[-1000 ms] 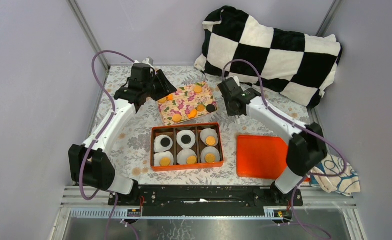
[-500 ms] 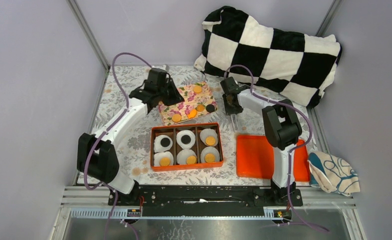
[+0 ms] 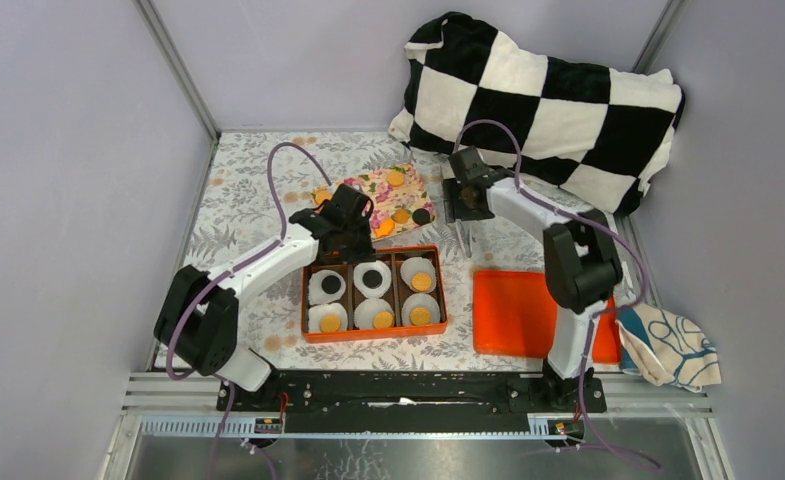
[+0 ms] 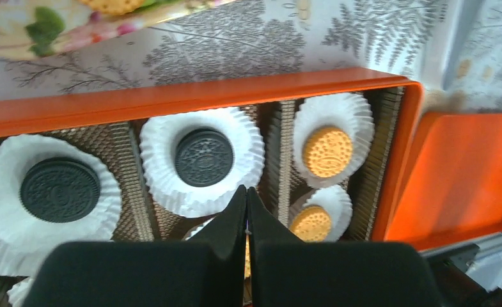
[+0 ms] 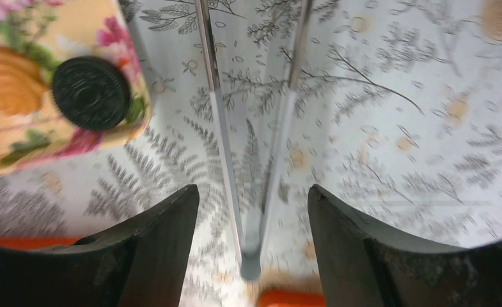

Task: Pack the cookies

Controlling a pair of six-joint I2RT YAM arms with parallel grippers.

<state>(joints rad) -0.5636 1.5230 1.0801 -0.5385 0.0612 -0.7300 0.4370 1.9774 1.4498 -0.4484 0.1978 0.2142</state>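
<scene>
The orange box holds six white paper cups, each with one of the cookies: two dark and several orange-tan. More cookies lie on the floral tray behind it, one of them dark. My left gripper hangs over the box's back row, shut with nothing between its fingers. My right gripper stands open right of the tray. Silver tongs lie on the cloth between its fingers, untouched.
The orange lid lies flat right of the box. A black-and-white checked pillow fills the back right corner. A patterned rag sits at the right edge. Grey walls close in on the left and right.
My left arm swung from behind the tray's left end to the box's back edge and its jaws shut. My right gripper opened and the tongs now lie on the cloth.
</scene>
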